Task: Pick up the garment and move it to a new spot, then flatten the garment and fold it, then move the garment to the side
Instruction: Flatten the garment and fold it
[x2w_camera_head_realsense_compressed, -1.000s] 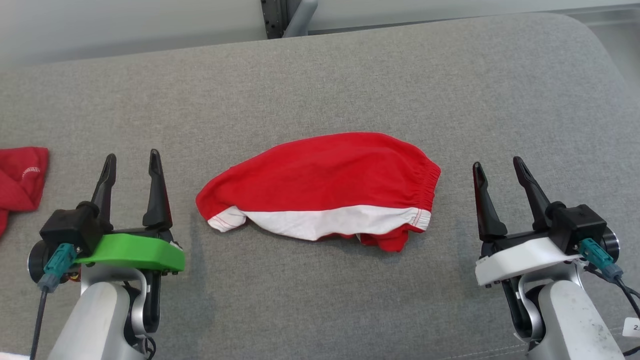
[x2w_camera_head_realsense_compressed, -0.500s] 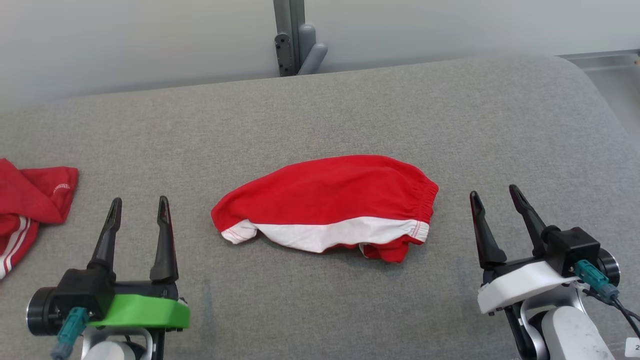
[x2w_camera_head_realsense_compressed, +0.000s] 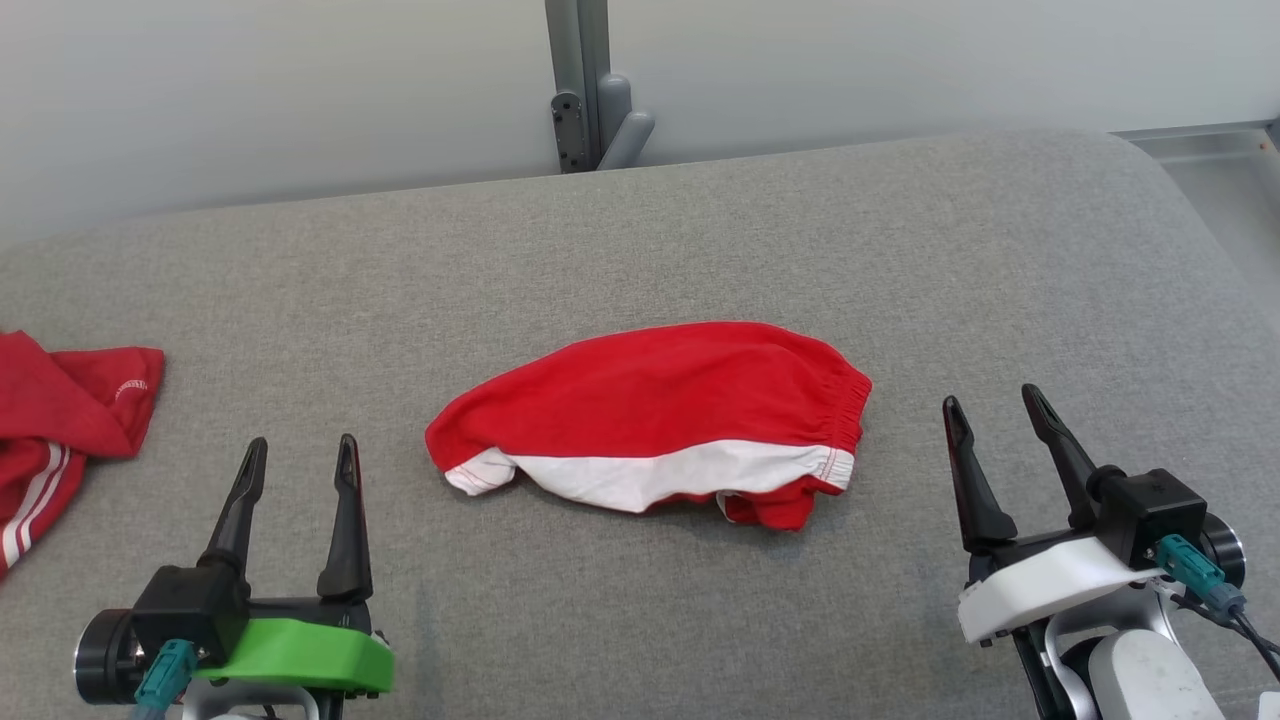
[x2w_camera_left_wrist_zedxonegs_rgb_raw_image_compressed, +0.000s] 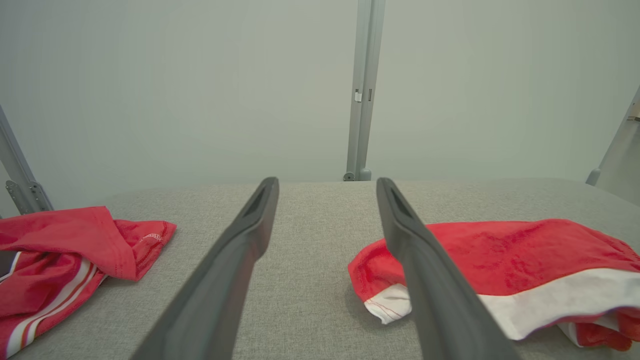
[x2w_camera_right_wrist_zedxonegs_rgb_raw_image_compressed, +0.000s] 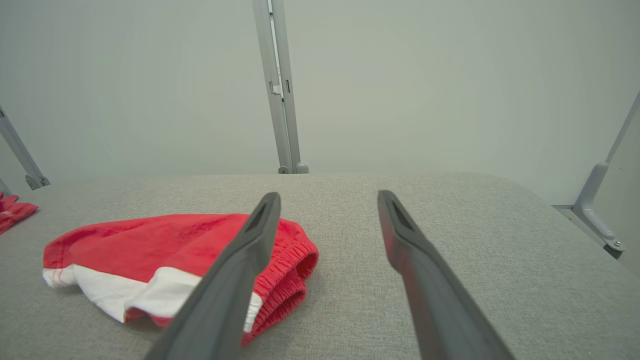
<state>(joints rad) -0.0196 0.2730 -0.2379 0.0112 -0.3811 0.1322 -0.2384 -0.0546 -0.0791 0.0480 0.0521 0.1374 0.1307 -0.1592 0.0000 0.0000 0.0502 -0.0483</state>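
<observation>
The crumpled red cotton garment with a white band and gathered waistband (x2w_camera_head_realsense_compressed: 650, 410) lies bunched in the middle of the grey fabric-covered bench (x2w_camera_head_realsense_compressed: 900, 250), between the left gripper (x2w_camera_head_realsense_compressed: 302, 443) and the right gripper (x2w_camera_head_realsense_compressed: 990, 398), both empty with fingers apart. Pinching only its top layer could leave the tucked-under hem dragging. A reach too far left might snag the other red, white-striped garment (x2w_camera_head_realsense_compressed: 60, 420).

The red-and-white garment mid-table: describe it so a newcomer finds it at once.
On the wide grey fabric-covered table, near its centre, lies a bunched red garment. One broad white band runs along its near edge; the crumpled red cloth at the left edge has thin white stripes instead.
</observation>
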